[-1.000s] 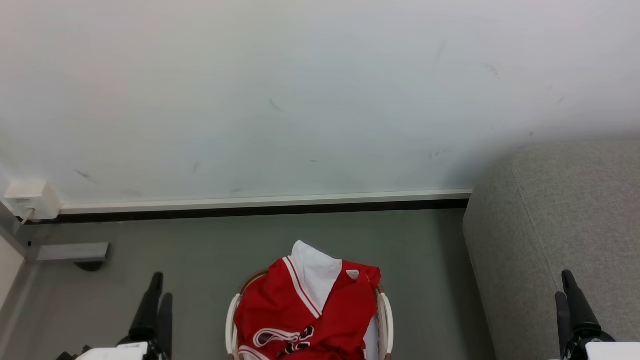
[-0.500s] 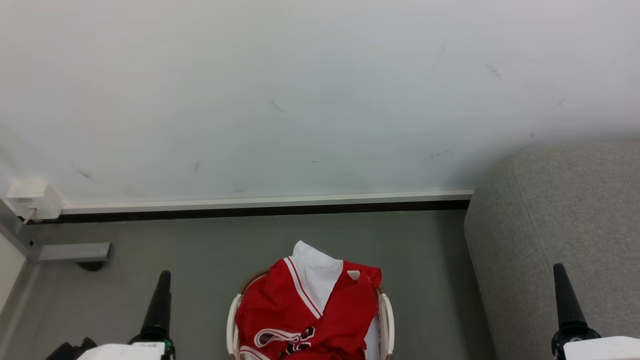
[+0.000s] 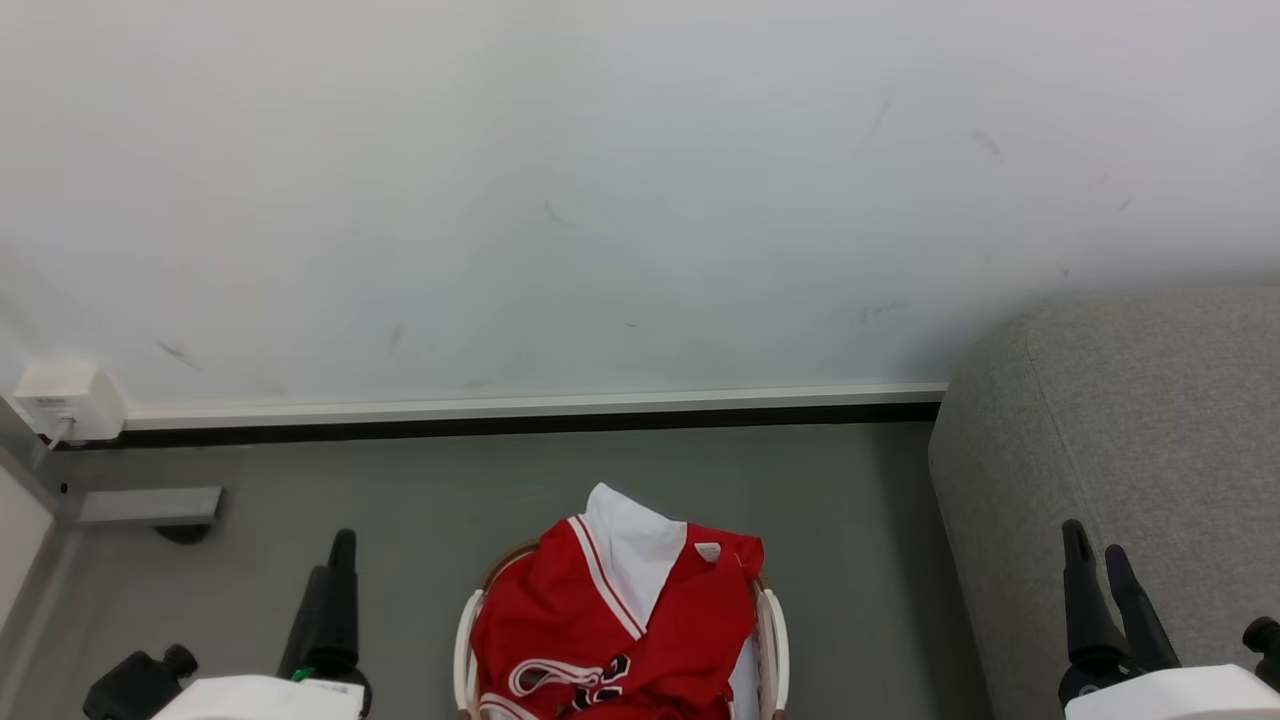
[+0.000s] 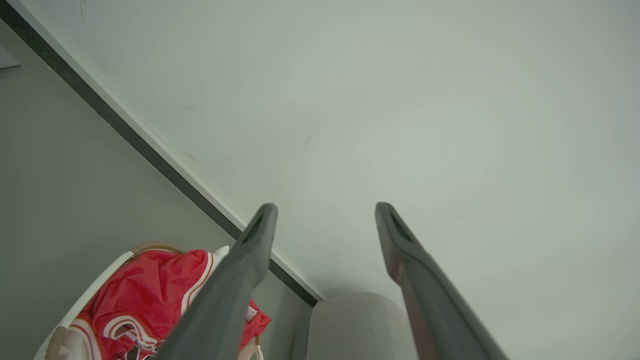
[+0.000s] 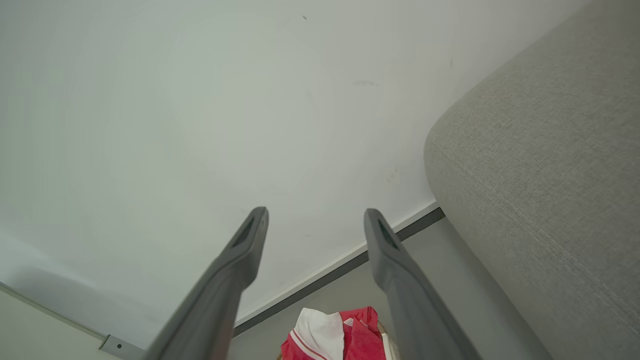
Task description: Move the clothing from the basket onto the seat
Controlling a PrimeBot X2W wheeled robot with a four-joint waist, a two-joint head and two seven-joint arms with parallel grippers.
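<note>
The clothing (image 3: 620, 625), a red jersey with a white panel and striped trim, is heaped in the cream basket (image 3: 775, 640) on the floor at the bottom centre. It also shows in the left wrist view (image 4: 135, 307) and the right wrist view (image 5: 330, 335). The grey seat (image 3: 1130, 440) stands to the right. My left gripper (image 3: 335, 565) is at the lower left, left of the basket, open and empty, as the left wrist view (image 4: 325, 212) confirms. My right gripper (image 3: 1095, 550) hangs in front of the seat, open and empty, jaws apart in the right wrist view (image 5: 315, 217).
A white wall (image 3: 600, 200) with a dark skirting strip (image 3: 500, 420) runs behind the basket. A white socket box (image 3: 65, 400) and a grey bracket (image 3: 150, 505) sit at the far left. Grey floor (image 3: 450, 490) lies between the wall and the basket.
Both grippers have turned about their wrists and shifted a little inward toward the basket. The clothing and basket have not moved.
</note>
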